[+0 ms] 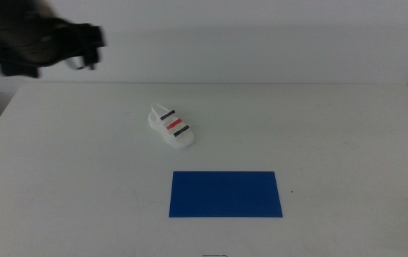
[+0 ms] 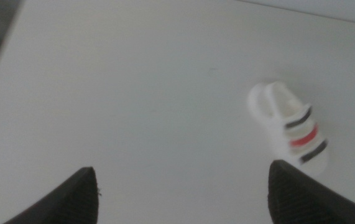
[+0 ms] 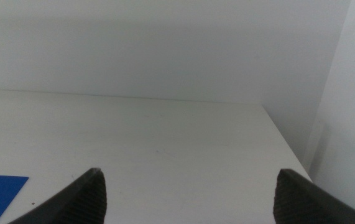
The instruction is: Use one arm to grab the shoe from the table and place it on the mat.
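The little white shoe [image 1: 170, 126] lies on the bench [image 1: 61, 185], a bit behind the blue mat [image 1: 226, 193] and not touching it, so nothing is done yet. The left claw [image 1: 82, 48] hangs high over the far left corner, spread wide and holding nothing. The right claw [image 3: 189, 202], spread too, waits off to the side.

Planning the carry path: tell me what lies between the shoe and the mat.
Nothing: in the middle view only bare white table separates the shoe from the mat in front of it.
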Tool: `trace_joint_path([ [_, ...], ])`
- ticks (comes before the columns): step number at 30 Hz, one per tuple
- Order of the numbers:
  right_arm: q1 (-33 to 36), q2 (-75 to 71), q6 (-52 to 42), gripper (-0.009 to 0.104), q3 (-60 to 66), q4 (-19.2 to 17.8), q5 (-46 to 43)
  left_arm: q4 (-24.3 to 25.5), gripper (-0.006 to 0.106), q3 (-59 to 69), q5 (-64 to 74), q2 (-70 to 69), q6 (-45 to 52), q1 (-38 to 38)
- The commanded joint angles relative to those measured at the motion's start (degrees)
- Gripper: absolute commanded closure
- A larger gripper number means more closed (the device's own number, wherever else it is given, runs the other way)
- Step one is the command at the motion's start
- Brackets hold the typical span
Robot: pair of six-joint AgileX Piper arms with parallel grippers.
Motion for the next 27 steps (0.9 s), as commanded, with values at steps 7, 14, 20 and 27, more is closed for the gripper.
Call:
trace_joint_path([
  [7, 0.1, -1.1, -0.3, 0.001, -1.1, -0.5, -4.4, -1.3, 0.007, -20.9, 2.8, 17.1, -12.9, -5.5],
  [14, 0.1, -1.1, -0.3, 0.001, -1.1, -0.5, -4.4, -5.8, 0.007, -29.7, 2.3, 27.8, -14.2, -5.9],
  [20, 0.1, -1.1, -0.3, 0.001, -1.1, -0.5, -4.4, -9.1, 0.008, -37.0, 2.8, 36.0, -15.4, -5.7],
  [27, 0.1, -1.1, -0.3, 0.001, -1.1, -0.5, -4.4, -10.5, 0.017, -44.5, 7.8, 42.7, -17.1, -5.8],
])
